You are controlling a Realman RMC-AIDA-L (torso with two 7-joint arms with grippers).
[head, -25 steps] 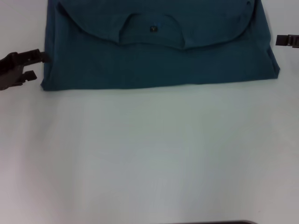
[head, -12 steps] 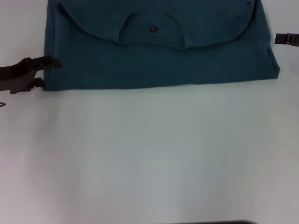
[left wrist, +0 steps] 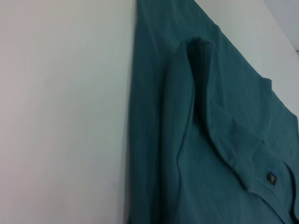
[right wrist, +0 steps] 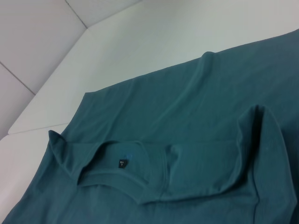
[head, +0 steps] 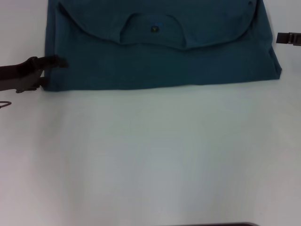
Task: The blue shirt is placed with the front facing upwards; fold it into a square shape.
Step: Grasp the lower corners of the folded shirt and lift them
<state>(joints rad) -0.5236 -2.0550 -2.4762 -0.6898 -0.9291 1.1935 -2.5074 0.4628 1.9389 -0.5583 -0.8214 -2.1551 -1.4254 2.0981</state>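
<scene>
Head view: the blue shirt lies folded into a wide band across the far part of the table, collar and neck label facing up. Left gripper sits at the shirt's near left corner, jaws spread, one finger over the cloth, the other just off the edge; not yet pinching. Right gripper is beside the shirt's right edge, apart from it; can't tell how its jaws stand.

Left wrist view: shirt edge w/ a raised fold runs ahead of the jaws; no fingers visible.

Right wrist view: collar and label ahead, cloth rumpled.

Judgement: left should catch all layers at the corner before closing, else the fold slips.
</scene>
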